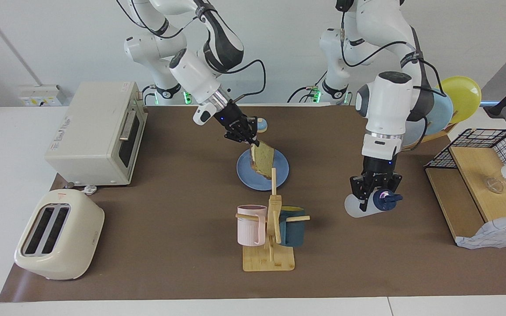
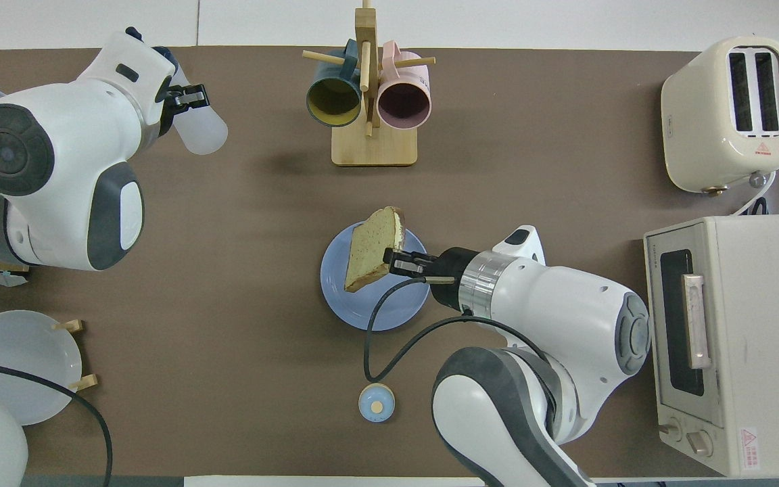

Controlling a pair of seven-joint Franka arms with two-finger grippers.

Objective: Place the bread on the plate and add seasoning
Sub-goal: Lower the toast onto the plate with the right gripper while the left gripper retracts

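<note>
The bread [image 1: 262,159] [image 2: 370,257], a speckled slice with a brown crust, hangs tilted over the blue plate [image 1: 246,174] [image 2: 396,310] in the middle of the mat. My right gripper [image 1: 253,142] [image 2: 389,258] is shut on its upper edge. Whether the slice's lower edge touches the plate I cannot tell. My left gripper [image 1: 376,195] [image 2: 190,101] is shut on the seasoning [image 1: 357,209] [image 2: 201,132] near its navy cap. The bottle lies tilted in the air, over the mat toward the left arm's end.
A wooden mug rack [image 1: 270,259] [image 2: 372,145] with a pink and a teal mug stands farther from the robots than the plate. A small bell [image 1: 262,126] [image 2: 376,402] sits nearer. Toaster oven [image 1: 95,131] and toaster [image 1: 57,235] fill the right arm's end; plate rack [image 1: 459,94] and wire shelf [image 1: 481,175] the left arm's.
</note>
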